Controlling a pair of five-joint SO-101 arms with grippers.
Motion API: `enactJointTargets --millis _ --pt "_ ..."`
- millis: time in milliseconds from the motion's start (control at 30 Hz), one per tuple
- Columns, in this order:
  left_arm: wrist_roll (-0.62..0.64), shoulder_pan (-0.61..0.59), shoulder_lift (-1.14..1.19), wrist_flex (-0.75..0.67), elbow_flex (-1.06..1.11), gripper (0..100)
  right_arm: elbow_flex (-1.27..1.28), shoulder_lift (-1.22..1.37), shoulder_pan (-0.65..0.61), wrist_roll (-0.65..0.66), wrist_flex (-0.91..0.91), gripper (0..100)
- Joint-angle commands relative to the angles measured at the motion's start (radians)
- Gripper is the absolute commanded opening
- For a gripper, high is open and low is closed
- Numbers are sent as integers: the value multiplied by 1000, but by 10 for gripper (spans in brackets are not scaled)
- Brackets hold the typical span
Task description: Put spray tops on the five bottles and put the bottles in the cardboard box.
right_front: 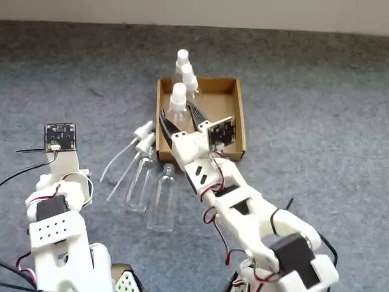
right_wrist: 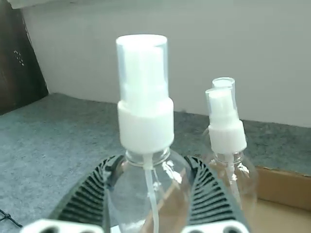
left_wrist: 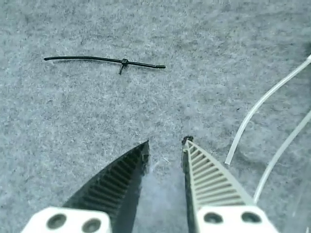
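gripping the clear body of a capped bottle (right_wrist: 146,194), the right gripper (right_wrist: 153,162) had one ribbed finger pressed to each side of it, just below the shoulder. the bottle was upright between the fingers, and its white spray top (right_wrist: 145,111) rose above their tips under a clear cover. seen from the high view, this bottle was still held up over the cardboard box (right_front: 240,118), on the left side. beyond the fingertips, two more capped bottles (right_front: 189,79) stood upright at the box's far corner on that same side, one just behind the other.

the left gripper (left_wrist: 165,143) pointed down at the grey carpet (left_wrist: 73,145), well apart from the box. its fingers, one black and one white, were a narrow gap apart with nothing between them. i could not tell whether the tips touched the carpet. off to the white finger's side, two thin white dip tubes (left_wrist: 262,104) ran slantwise across the carpet, near that finger but not touching it. beyond the tips a black cable tie (left_wrist: 104,60) lay flat.

between the two arms, outside the box wall, two open bottles (right_front: 164,198) lay on their sides next to each other with no tops on. two loose spray tops (right_front: 144,129) lay just past their necks, beside the box.
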Motion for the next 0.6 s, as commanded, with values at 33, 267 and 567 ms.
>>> enactJointTargets --millis 33,267,567 --pt "-9 16 -13 -18 -2 112 -107 82 7 -25 -25 4" --pt "-9 16 -13 -18 -2 112 -110 154 7 -23 -25 4" --pt "-9 16 -13 -18 -2 112 -97 157 2 6 -24 10"
